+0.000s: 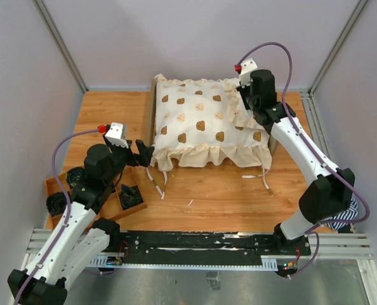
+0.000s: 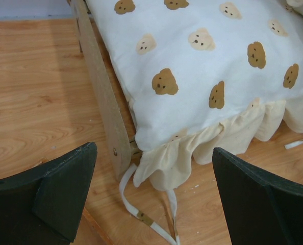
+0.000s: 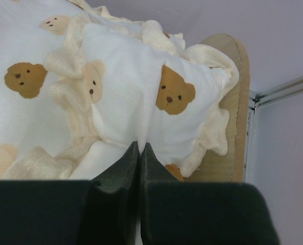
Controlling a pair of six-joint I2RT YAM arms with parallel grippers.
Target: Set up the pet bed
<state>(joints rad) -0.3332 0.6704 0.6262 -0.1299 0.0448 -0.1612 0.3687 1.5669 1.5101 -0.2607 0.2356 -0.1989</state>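
The pet bed stands at the back of the table, its plywood end board [image 1: 153, 108] [image 2: 103, 97] on the left and its arched headboard [image 3: 238, 102] on the right. A cream bear-print ruffled cover [image 1: 201, 121] [image 2: 202, 76] drapes over it and hides the mattress. A small bear-print pillow [image 3: 156, 102] [image 1: 239, 101] lies at the headboard end. My right gripper [image 3: 141, 145] [image 1: 247, 107] is shut, pinching the pillow's fabric. My left gripper [image 2: 154, 153] [image 1: 147, 154] hangs open just off the bed's near-left corner, holding nothing.
White tie straps [image 2: 141, 214] [image 1: 157, 184] trail from the cover onto the wooden table; another pair [image 1: 264, 181] lies at the right. A wooden tray [image 1: 52, 184] with black parts sits under the left arm. Striped blue-and-white cloth [image 1: 348, 216] shows behind the right arm. Walls enclose the table.
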